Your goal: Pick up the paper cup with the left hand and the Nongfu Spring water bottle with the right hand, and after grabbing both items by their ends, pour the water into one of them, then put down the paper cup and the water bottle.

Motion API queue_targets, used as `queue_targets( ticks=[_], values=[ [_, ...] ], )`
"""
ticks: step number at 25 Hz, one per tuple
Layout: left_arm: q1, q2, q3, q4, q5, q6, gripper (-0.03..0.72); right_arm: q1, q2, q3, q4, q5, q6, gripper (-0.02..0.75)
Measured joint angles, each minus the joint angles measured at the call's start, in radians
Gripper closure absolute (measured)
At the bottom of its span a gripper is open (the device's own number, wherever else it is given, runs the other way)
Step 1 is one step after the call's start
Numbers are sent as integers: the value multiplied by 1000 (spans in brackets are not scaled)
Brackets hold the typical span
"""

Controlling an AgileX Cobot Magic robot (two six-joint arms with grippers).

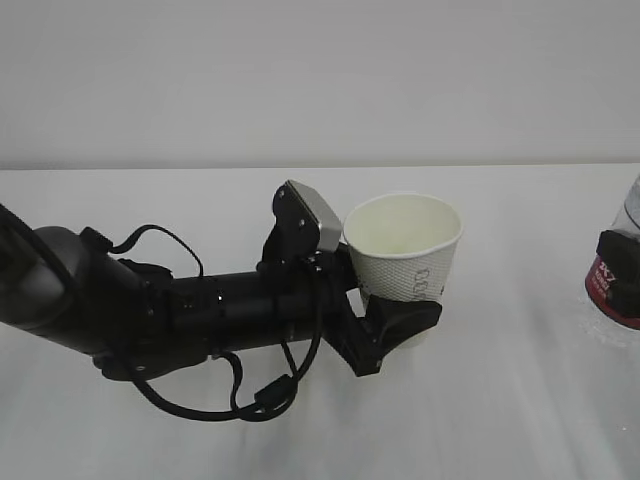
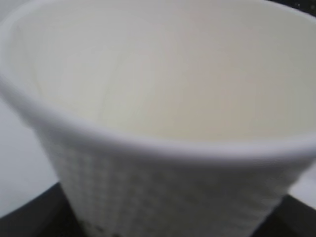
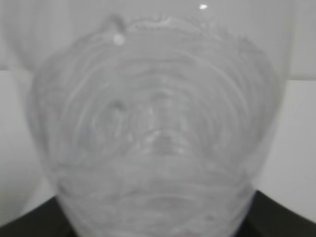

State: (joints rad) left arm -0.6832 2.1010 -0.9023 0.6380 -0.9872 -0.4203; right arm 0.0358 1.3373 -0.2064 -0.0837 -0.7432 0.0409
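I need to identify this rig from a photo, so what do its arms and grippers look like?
The left arm is thick, black and tubular, with loose black cables looping beneath it, a grey-faced block at the wrist and black gripper jaws. Of the right gripper, only a small black part shows at the exterior view's edge.

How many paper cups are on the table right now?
0. The paper cup is held upright above the table, with the left hand around its base. Anything beyond the frame edges is unseen.
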Motion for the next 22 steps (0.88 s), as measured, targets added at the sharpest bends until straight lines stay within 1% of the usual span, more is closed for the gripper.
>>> queue_targets(
  ticks=[10,13,18,22],
  values=[
    [-52,0,0,4,10,-24,139,0,-81,0,-30,106,0,325],
    [-71,0,0,19,10,-31,140,0,-117,0,-38,159,-6,325],
    [-106,0,0,44,10,-34,141,0,-183,0,-59,263,-69,325],
    [-122,0,0,46,10,-34,141,0,-205,0,-59,273,-79,325]
  ],
)
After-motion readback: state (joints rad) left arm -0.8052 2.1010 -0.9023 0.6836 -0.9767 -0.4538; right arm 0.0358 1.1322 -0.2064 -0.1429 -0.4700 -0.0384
